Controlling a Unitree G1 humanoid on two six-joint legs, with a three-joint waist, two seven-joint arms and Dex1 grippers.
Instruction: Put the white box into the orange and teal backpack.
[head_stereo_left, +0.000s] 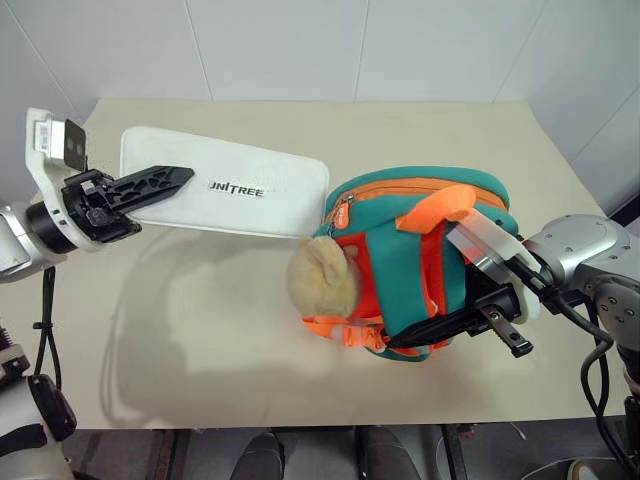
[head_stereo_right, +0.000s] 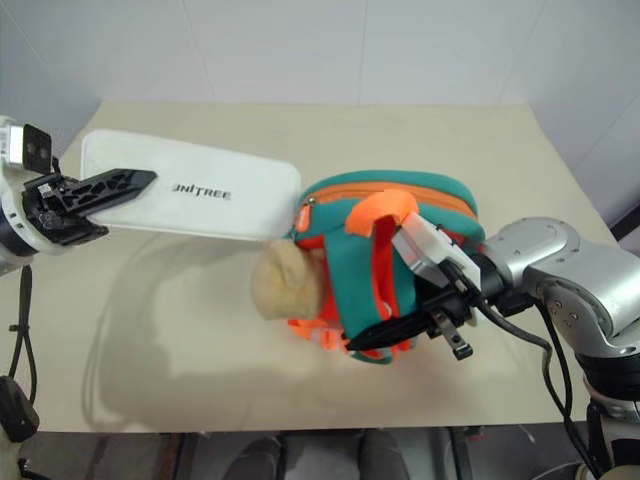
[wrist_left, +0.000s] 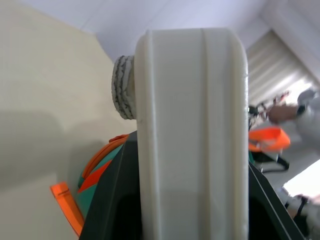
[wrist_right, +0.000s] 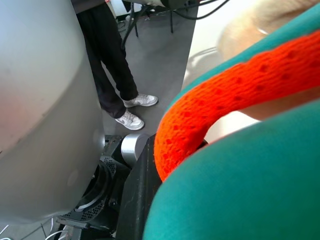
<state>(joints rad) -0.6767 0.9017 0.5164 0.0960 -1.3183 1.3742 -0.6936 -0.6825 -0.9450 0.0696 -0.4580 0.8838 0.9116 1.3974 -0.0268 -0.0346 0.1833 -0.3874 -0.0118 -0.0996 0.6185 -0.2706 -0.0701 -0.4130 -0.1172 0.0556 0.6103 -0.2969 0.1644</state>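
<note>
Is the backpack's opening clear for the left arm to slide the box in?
Probably not yet: the left gripper holds the white box up to the backpack, but the orange zipper looks shut.

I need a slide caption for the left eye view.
Left gripper holds flat white plastic box beside orange-teal backpack.

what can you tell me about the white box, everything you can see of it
The white box is a flat, rounded-corner case of matte plastic, lid printed UNITREE in dark letters. The left gripper clamps its one end and holds it above the table, roughly level. Its far end reaches the zipper top of the orange and teal backpack.
</note>
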